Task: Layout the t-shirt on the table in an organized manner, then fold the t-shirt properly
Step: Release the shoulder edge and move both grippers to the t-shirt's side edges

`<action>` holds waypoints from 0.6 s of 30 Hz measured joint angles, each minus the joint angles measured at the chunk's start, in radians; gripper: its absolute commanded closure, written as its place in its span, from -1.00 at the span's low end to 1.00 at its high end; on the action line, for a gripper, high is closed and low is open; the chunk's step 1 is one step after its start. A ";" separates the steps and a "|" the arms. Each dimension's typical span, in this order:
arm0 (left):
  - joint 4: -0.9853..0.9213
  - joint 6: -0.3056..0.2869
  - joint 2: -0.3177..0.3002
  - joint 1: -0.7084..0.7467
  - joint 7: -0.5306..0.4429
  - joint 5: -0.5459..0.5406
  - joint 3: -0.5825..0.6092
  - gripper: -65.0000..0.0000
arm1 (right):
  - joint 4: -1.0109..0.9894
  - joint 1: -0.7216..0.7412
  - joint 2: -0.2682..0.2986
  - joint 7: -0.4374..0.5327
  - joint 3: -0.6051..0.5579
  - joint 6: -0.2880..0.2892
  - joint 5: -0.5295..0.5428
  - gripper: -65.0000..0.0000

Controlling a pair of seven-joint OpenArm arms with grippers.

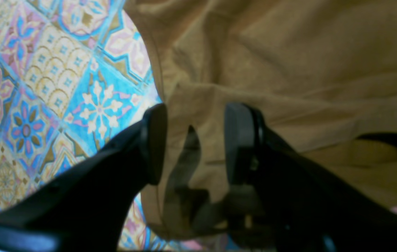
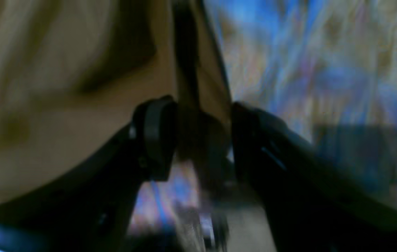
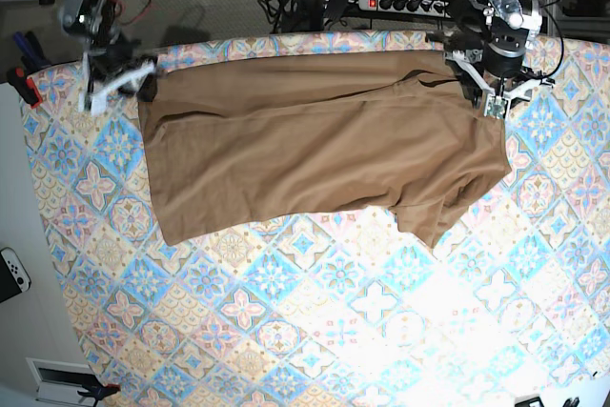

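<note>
The shirt [image 3: 315, 140] lies spread across the far half of the bench [image 3: 315, 331], still in the layout step. The left hand [image 1: 195, 140] stands released over its edge; the right hand [image 2: 202, 136] moves part open above the cloth. Next: tug corners flat

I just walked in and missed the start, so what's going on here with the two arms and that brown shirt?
A two-armed robot is spreading a tan t-shirt on the patterned table. The right gripper and the left gripper sit at the shirt's two far corners, one at each end. The left one's jaws stand apart over the cloth; the right wrist view is blurred but shows a strip of cloth below its open jaws. The shirt lies mostly spread, wrinkled, one sleeve hanging toward the near side. No fold yet.
</note>
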 measured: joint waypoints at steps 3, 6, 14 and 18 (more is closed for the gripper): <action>0.000 -0.003 0.008 -0.014 -0.001 -0.006 0.003 0.21 | 0.004 0.095 0.005 0.021 0.029 -0.003 0.006 0.21; 0.000 0.000 0.007 -0.016 0.000 -0.005 0.002 0.21 | -0.001 0.117 0.008 0.006 0.032 -0.003 0.001 0.21; 0.000 -0.003 0.008 -0.064 0.003 -0.005 0.002 0.19 | -0.006 0.117 0.004 0.002 0.028 -0.002 -0.104 0.21; 0.000 0.000 0.034 -0.120 0.010 0.006 -0.001 0.19 | -0.010 0.149 0.003 -0.021 0.021 -0.004 -0.113 0.21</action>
